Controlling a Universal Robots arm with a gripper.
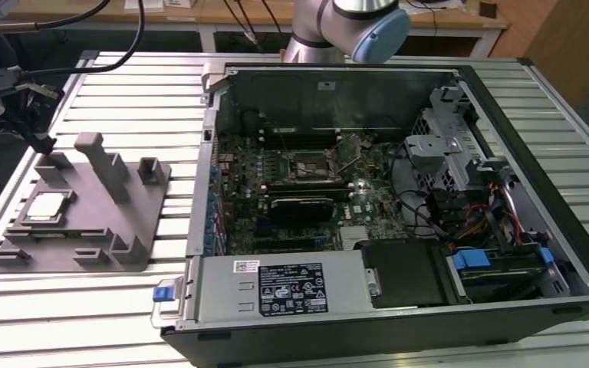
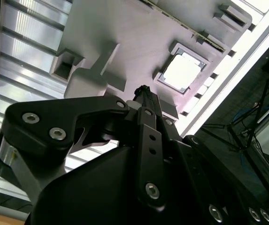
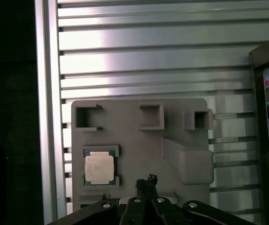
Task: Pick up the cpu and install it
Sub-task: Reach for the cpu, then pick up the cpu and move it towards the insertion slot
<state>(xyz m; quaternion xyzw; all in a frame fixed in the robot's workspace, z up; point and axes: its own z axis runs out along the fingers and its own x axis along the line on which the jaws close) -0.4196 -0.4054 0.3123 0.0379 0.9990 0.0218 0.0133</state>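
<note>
The cpu [image 1: 48, 207] is a small silvery square chip lying flat in a recess of the grey plastic fixture [image 1: 120, 230] at the exterior view's left. It also shows as a bright square in both wrist views, cpu [image 3: 99, 168] and cpu [image 2: 183, 73]. My gripper [image 1: 41, 144] hangs above the fixture's far corner, beyond the chip and apart from it. Its thin black fingertips [image 3: 146, 180] are pressed together with nothing between them, and the gripper [image 2: 143, 92] sits beside the chip's recess, not over it. The open motherboard socket [image 1: 310, 164] lies inside the computer case.
The open computer case [image 1: 570, 230] fills the exterior view's middle and right, with a black heatsink block [image 1: 300, 205], cables and a drive cage inside. Upright posts [image 1: 105, 165] rise from the fixture. Everything rests on a ribbed metal table [image 1: 120, 92]; a cable bundle [image 1: 28, 77] hangs by the tool.
</note>
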